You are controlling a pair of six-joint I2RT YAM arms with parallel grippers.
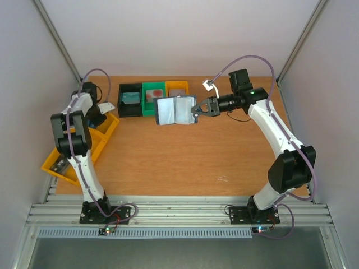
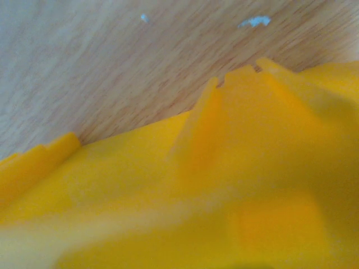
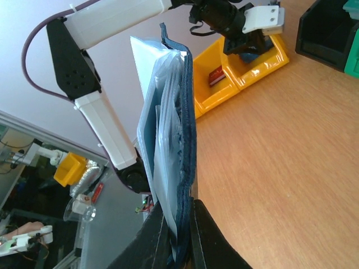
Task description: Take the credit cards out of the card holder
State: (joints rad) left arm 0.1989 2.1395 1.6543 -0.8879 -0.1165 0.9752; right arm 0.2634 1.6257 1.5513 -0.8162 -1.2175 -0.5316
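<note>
Right end effector (image 1: pixel 196 108) pinches one edge of the slate blue-grey folding card holder (image 1: pixel 174 110), which extends ahead of its fingertips, raised off the wooden counter (image 1: pixel 185 157). Left end effector (image 1: pixel 102 115) sits over the yellow plastic bin (image 1: pixel 94 144); finger spacing cannot be determined. A small red flat card (image 3: pixel 217 74) lies in the yellow bin next to that one.

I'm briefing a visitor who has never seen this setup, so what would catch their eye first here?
First, the blue-grey card holder, held roughly flat off the table, pinched at one edge by the right end effector near the back row of bins. Next, the bright yellow bin at the table's left edge, with the left end effector over it and what looks like a blue item lying inside.
</note>
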